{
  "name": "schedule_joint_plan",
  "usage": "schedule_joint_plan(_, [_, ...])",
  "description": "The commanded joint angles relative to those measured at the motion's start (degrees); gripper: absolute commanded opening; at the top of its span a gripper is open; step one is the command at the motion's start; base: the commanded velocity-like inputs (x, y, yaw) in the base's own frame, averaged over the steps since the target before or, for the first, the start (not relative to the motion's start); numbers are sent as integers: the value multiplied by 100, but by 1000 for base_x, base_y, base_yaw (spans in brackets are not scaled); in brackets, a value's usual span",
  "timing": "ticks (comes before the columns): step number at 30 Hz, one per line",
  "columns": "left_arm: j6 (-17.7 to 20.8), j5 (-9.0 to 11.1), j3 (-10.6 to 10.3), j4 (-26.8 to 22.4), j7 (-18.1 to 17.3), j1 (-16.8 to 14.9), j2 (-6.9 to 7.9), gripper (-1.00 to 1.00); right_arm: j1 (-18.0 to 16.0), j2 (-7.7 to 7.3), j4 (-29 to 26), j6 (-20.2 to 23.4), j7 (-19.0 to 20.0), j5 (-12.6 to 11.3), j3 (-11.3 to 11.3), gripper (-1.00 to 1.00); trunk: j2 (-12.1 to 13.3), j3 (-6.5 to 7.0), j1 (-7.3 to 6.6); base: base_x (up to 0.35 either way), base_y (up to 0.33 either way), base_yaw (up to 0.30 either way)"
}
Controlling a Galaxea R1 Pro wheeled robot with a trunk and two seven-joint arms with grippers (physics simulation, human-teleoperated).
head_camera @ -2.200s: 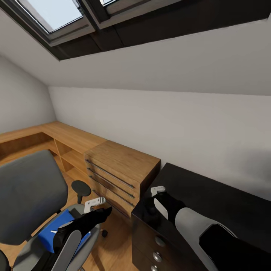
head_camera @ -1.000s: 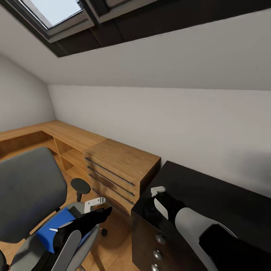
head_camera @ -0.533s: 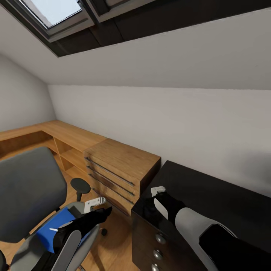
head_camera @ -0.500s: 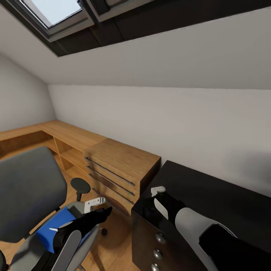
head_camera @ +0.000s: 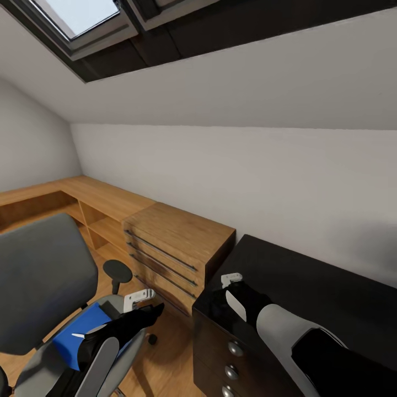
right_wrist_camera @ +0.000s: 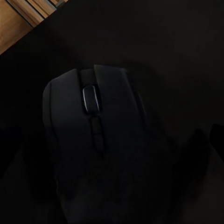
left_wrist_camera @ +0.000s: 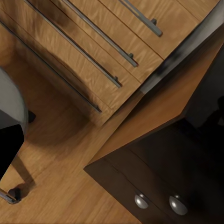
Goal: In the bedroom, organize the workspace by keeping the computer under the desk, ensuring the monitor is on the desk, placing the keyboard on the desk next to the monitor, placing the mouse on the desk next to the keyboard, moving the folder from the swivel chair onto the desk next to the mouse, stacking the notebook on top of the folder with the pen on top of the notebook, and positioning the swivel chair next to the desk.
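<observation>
Two black arms reach forward in the head view. The right gripper (head_camera: 231, 280) hangs over the near corner of the glossy black desk (head_camera: 309, 286), and its wrist camera looks straight down on a black computer mouse with a pale scroll wheel (right_wrist_camera: 100, 144) lying on that dark top between the two dim fingers (right_wrist_camera: 212, 140), which stand spread on either side of it without touching. The left gripper (head_camera: 140, 299) hovers over the grey upholstered swivel chair with black armrests (head_camera: 44, 275); whether its fingers are parted or closed cannot be told. On the chair's seat, just behind those fingers, lies the flat bright blue folder (head_camera: 82, 328) with the thin white pen (head_camera: 78, 335) resting on it. Beyond the left fingers stands a light wooden drawer unit with long metal handles (head_camera: 171, 248), its drawers all shut, a small gap away from the desk's side. The desk's own black drawers with round silver knobs (left_wrist_camera: 156, 203) are shut too
</observation>
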Motion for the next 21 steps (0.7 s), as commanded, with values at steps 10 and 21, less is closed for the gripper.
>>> schedule_joint_plan(10, [7,61,-10,-4,61,-5,5,100,-3,1,-10,26,-40,-56,49,100,-4,-6,0,0,0,0])
schedule_joint_plan(21, [7,61,-10,-5,61,-5,5,100,-3,7,-10,21,-30,-52,53,-100,-4,-6,0,0,0,0])
